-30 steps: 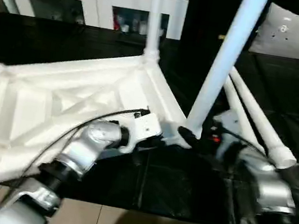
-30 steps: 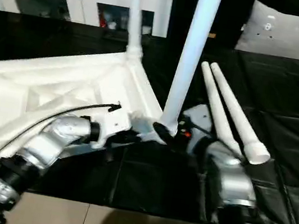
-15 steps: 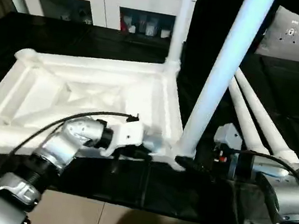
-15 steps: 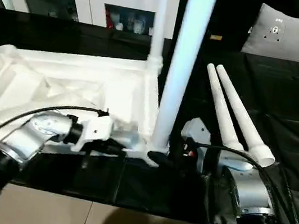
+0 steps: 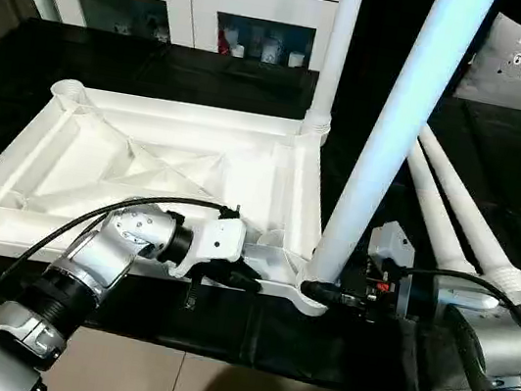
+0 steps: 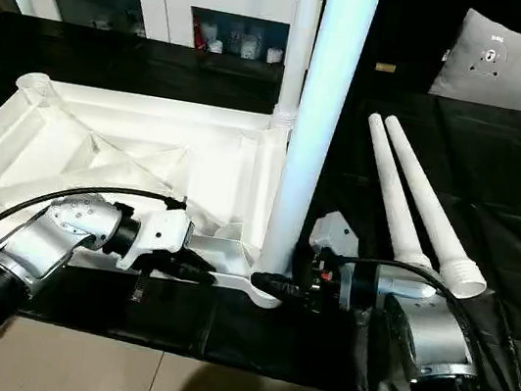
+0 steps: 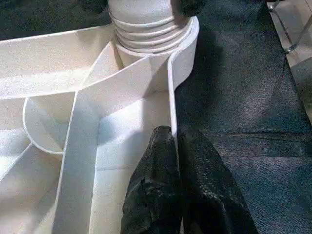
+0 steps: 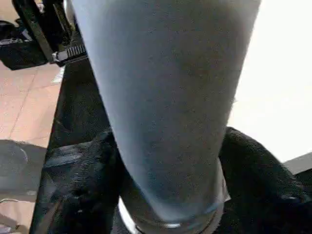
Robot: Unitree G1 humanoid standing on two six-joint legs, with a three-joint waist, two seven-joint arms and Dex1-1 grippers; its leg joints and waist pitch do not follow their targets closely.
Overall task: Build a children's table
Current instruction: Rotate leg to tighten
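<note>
While my head cameras look down on the upturned white plastic square tabletop with ribbed underside point(image 5: 145, 172) lying flat on the black mat point(image 5: 499, 194), I see one round white leg point(image 5: 335, 49) upright in its far corner and a second tapered white leg point(image 6: 318, 115) upright in the near corner socket. My right gripper point(image 6: 276, 285) is clamped around that leg's base; the right wrist view shows fingers point(image 8: 258, 180) on both sides. The left wrist view shows my left gripper point(image 7: 176, 146) pinched on the tabletop's thin rim. Two loose white legs point(image 6: 417, 206) lie beside it. No readable writing. A second ago the tabletop sat turned at an angle on the mat; now it's straighter.
</note>
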